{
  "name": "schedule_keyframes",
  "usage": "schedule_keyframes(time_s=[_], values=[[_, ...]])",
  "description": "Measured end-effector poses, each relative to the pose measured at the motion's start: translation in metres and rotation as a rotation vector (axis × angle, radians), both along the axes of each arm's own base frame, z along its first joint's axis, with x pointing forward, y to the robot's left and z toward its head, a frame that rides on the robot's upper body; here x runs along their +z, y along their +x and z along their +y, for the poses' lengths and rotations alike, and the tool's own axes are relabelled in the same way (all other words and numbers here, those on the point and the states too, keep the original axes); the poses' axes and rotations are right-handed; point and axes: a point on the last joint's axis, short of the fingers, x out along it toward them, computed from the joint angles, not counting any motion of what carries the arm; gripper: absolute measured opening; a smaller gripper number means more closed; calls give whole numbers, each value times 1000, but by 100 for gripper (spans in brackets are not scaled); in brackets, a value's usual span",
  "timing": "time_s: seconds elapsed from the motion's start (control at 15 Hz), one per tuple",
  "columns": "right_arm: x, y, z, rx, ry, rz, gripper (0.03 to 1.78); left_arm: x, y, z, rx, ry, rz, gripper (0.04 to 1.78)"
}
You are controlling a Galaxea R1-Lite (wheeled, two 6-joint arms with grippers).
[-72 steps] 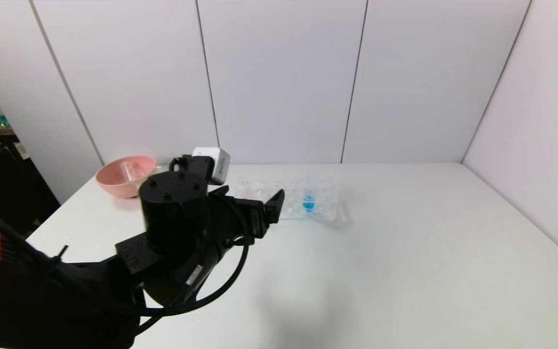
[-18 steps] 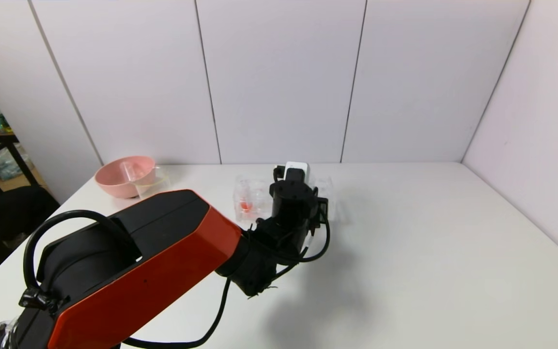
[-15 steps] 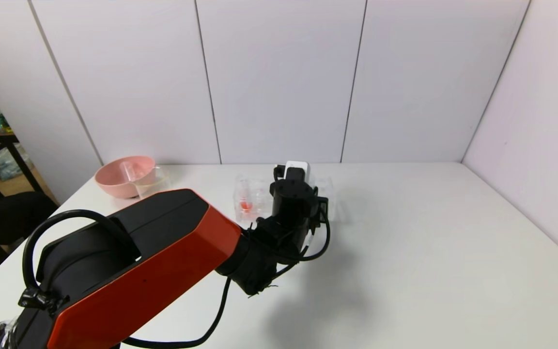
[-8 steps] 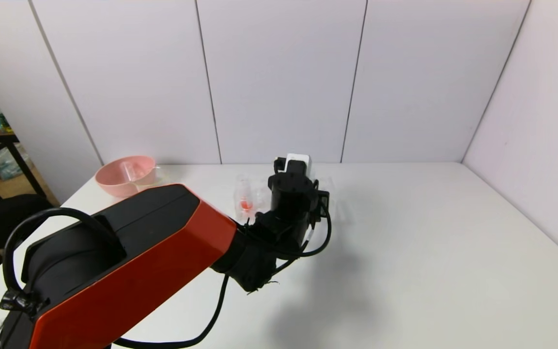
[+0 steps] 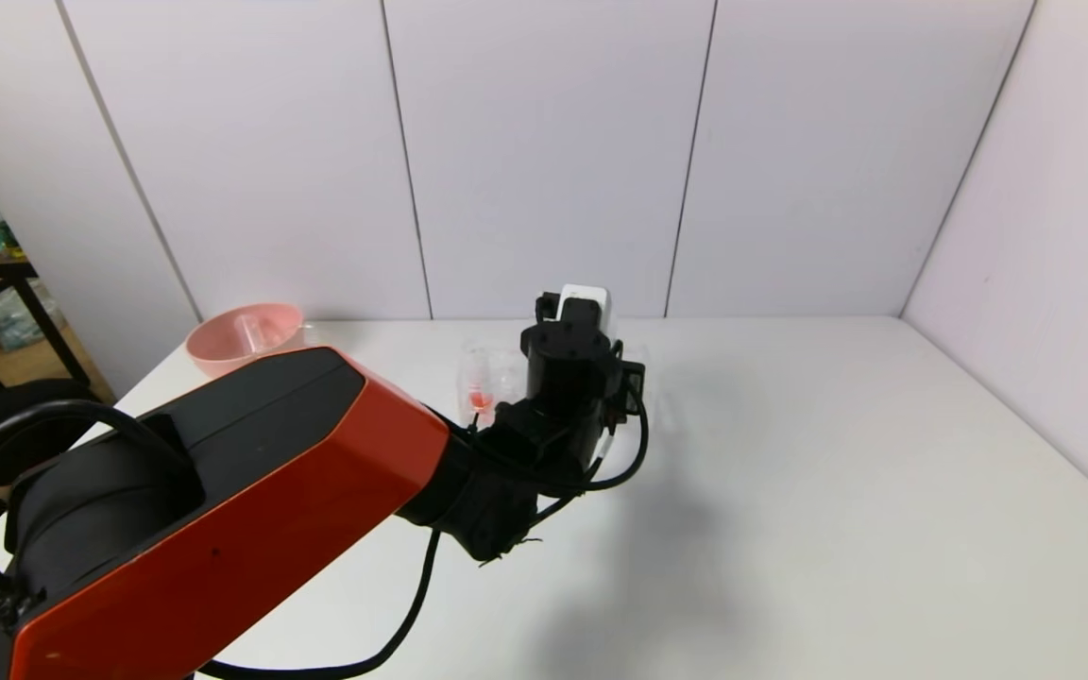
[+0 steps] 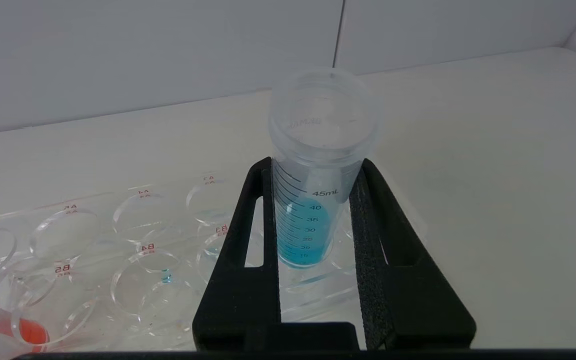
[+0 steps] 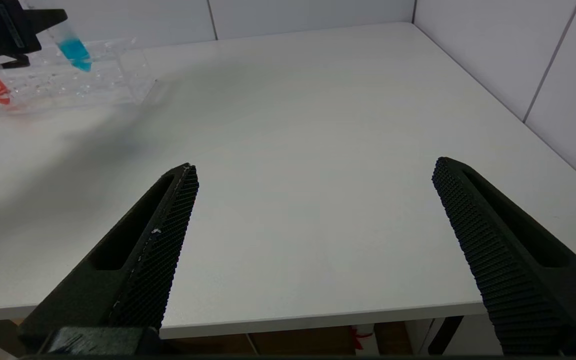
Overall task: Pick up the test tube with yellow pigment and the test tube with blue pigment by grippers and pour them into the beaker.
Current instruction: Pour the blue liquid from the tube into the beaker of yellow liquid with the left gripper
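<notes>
My left gripper (image 6: 316, 165) is shut on the test tube with blue pigment (image 6: 305, 230), a clear graduated tube with blue liquid in its lower part. It grips the tube just below the rim. In the right wrist view the tube's blue tip (image 7: 75, 52) is still inside the clear rack (image 7: 93, 85). In the head view my left gripper (image 5: 570, 364) hides the tube. My right gripper (image 7: 315, 166) stands open and empty over the table's near edge. The test tube with yellow pigment is out of view. The beaker is hidden behind my left arm.
A tube with red-orange liquid (image 5: 479, 397) stands in the rack's left end (image 6: 30, 330). A pink bowl (image 5: 223, 351) holding a clear tube sits at the table's back left. My left arm's red cover (image 5: 223, 510) fills the near left.
My left gripper has risen slightly over the last second with the blue tube in it. Several seconds ago it was left of the rack and the blue tube stood in the rack.
</notes>
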Motion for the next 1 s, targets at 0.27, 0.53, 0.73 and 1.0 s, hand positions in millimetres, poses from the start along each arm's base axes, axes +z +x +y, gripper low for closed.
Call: schedule_keyframes(time_s=[0.27, 0.53, 0.73, 1.0], values=[[0, 0, 0, 0, 0, 0, 171, 8, -2, 1, -4, 2, -13, 44], [0, 0, 0, 0, 0, 0, 171, 13, -6, -1, -13, 4, -14, 44], [0, 0, 0, 0, 0, 0, 171, 19, -9, 0, -16, 5, -15, 44], [0, 0, 0, 0, 0, 0, 171, 31, -15, 0, -24, -4, -24, 44]])
